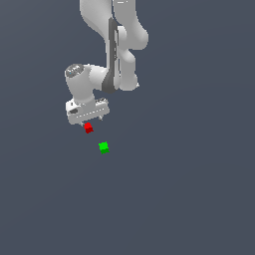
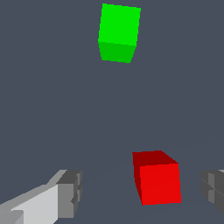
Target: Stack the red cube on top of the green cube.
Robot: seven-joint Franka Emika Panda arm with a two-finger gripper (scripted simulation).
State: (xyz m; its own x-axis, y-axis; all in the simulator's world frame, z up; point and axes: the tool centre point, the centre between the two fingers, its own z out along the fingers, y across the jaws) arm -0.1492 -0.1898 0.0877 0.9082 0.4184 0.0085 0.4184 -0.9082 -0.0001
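Item one, the gripper (image 1: pixel 89 121): white, hanging from the white arm (image 1: pixel 115 45) that is coming down from the top of the exterior view. Its jaws are standing wide apart and holding nothing; in the wrist view one grey-padded finger (image 2: pixel 70 192) is showing on one side of the red cube and the other finger (image 2: pixel 213 191) on the other, with clear gaps on both sides.

Item two, the red cube (image 1: pixel 88 128): small, solid red, sitting on the dark grey floor (image 1: pixel 189 189) just below the fingertips in the exterior view. The wrist view is showing it (image 2: pixel 157 179) lying between the two fingers, closer to one than the other, touching neither.

Item three, the green cube (image 1: pixel 103 147): same size, bright green, resting on the floor near the red one, lower and toward the exterior view's right, with a strip of bare floor between them. In the wrist view it (image 2: pixel 118 33) is lying well beyond the fingers. Nothing is resting on it.
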